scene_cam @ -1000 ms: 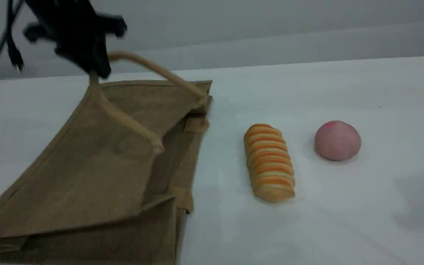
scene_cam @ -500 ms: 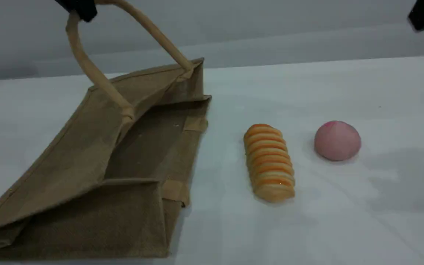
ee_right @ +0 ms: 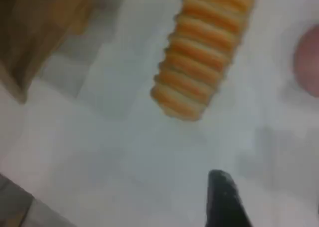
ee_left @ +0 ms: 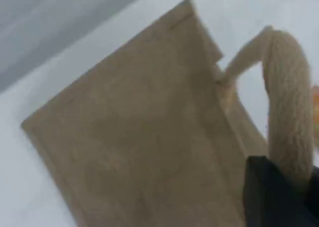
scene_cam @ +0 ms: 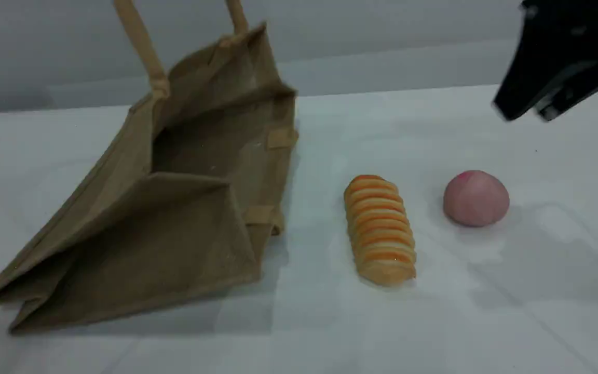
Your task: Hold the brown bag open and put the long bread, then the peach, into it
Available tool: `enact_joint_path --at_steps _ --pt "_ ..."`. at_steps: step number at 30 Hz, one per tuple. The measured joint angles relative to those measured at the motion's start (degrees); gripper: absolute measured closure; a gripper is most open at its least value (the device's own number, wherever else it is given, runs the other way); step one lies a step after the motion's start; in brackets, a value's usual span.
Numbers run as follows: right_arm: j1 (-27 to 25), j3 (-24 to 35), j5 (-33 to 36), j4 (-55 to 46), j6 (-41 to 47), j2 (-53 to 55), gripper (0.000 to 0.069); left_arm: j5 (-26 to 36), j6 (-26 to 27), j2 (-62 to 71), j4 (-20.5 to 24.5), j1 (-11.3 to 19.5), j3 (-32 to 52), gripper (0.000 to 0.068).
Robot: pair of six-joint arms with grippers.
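The brown bag (scene_cam: 174, 218) has lifted higher, mouth gaping; the right hand (scene_cam: 526, 101) has entered.
The left hand (ee_left: 291, 187) clamps the handle (ee_left: 286, 112); the right's spread is unclear. Soft long bread (scene_cam: 380, 228): pinch gently mid-length.

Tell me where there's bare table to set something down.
Bare: the near strip of table in front of the bread and peach, and the far stretch behind them. Tight: the gaps between bag and bread, and between bread and peach.
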Motion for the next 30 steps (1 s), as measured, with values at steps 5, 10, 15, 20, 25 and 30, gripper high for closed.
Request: enact_joint_path --at_steps 5,10,15,20,25,30 --pt "4.26 0.0 -5.12 0.01 0.0 4.6 0.0348 -0.01 4.75 -1.05 -1.98 0.0 -0.12 0.0594" --pt "6.56 0.0 -9.52 0.45 0.06 10.43 0.0348 0.05 7.92 -1.65 -2.54 0.0 -0.12 0.0594" --pt "7.66 0.0 -14.94 2.71 0.06 15.1 0.0348 0.0 10.57 -1.65 -2.54 0.0 -0.12 0.0594" --pt "8.25 -1.26 -16.91 3.12 -0.52 18.11 0.0348 0.0 10.77 -1.65 -2.6 0.0 -0.07 0.0594" --pt "8.76 -4.02 -16.31 6.88 -1.77 19.17 0.0348 0.0 10.55 -1.65 -2.85 0.0 -0.07 0.0594" --pt "10.61 -7.04 -16.45 7.5 -2.82 21.69 0.0348 -0.05 10.51 -1.65 -2.95 0.0 -0.07 0.0594"
